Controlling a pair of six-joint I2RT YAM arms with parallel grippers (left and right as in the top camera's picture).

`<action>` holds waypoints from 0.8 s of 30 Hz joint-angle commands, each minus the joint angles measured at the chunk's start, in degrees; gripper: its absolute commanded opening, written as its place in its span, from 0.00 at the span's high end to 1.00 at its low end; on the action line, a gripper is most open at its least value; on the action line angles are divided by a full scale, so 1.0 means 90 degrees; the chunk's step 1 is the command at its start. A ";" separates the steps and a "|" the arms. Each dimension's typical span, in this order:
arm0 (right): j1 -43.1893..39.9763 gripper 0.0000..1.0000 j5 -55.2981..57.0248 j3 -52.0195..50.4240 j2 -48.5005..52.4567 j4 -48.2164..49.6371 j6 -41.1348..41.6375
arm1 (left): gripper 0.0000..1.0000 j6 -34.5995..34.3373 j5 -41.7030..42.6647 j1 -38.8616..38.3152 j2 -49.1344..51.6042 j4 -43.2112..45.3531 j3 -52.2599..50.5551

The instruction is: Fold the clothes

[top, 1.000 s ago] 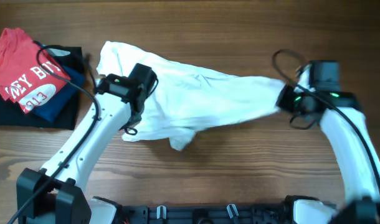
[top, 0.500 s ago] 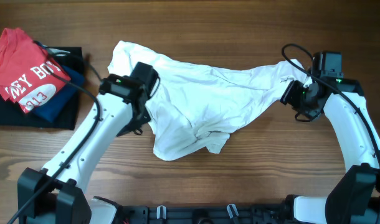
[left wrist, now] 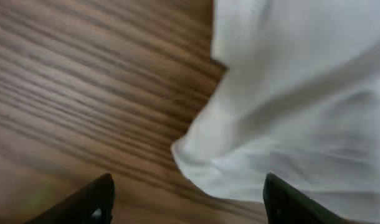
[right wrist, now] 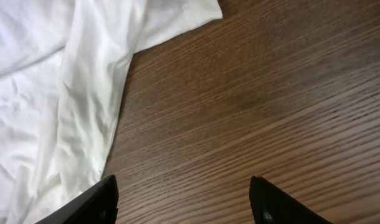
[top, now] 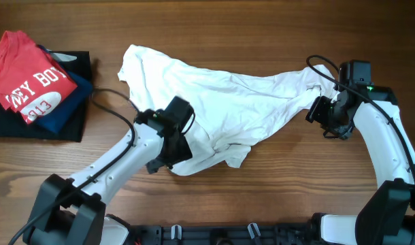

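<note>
White soft cotton T-shirt (top: 228, 109) lay crumpled and unfolded on the brown wooden table (top: 275, 204), to the right of the pile topped by the red shirt with white lettering (top: 34, 82), well apart from that pile. No printed face was visible to me. One rounded end pointed toward the pile; a long drawn-out end ran away from it, and a bunched flap hung off the near edge.

Left gripper (left wrist: 190, 202): I saw both fingertips standing wide apart with nothing between them, hovering over the garment's near edge on the side closer to the pile. Cloth and bare wood lay beneath it.

Right gripper (right wrist: 184, 202): jaws likewise spread wide and empty, over bare wood just past the garment's end farthest from the pile. A hemmed corner lay just ahead of the fingers.

Handling, as I judged it:
1. The fabric looked light and limp, with no stiffness to hold a shape; it would drape and bunch when lifted.
2. It seemed likely to slide easily on the smooth wood.
3. It was not fragile, so a firm pinch appeared safe.
4. The best holds appeared to be hemmed edges and corners, taken one per gripper at opposite ends, then pulled taut to flatten the body.
</note>
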 commanded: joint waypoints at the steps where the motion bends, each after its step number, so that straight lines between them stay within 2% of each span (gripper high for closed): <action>1: -0.0015 0.32 0.0136 0.0019 -0.0049 -0.0017 -0.0121 | 0.23 -0.0401 0.0481 0.0049 0.0000 0.0940 -0.0697; 4: -0.0015 0.32 0.0134 0.0019 -0.0049 -0.0024 -0.0119 | 0.24 -0.0495 0.0962 0.0049 0.0000 0.1625 -0.0996; 8: -0.0015 0.32 0.0136 0.0019 -0.0049 -0.0044 -0.0121 | 0.28 -0.0969 0.1013 0.0049 0.0000 0.1943 -0.1273; 13: -0.0015 0.32 0.0134 0.0019 -0.0049 -0.0044 -0.0117 | 0.42 -0.1161 0.1569 -0.0170 0.0000 0.2205 -0.1406; 17: -0.0015 0.32 0.0134 0.0019 -0.0049 -0.0049 -0.0119 | 0.47 -0.1331 0.1479 -0.0299 0.0000 0.2256 -0.1406; 21: -0.0015 0.32 0.0134 0.0019 -0.0049 -0.0051 -0.0117 | 0.92 -0.1324 0.0780 -0.0291 0.0000 0.2310 -0.1406; 22: -0.0015 0.33 0.0134 0.0019 -0.0049 -0.0051 -0.0119 | 0.96 -0.1324 0.0602 -0.0291 0.0000 0.2329 -0.1406; 24: -0.0015 0.33 0.0134 0.0019 -0.0049 -0.0058 -0.0119 | 0.96 -0.1321 0.0306 -0.0284 -0.0002 0.2324 -0.1404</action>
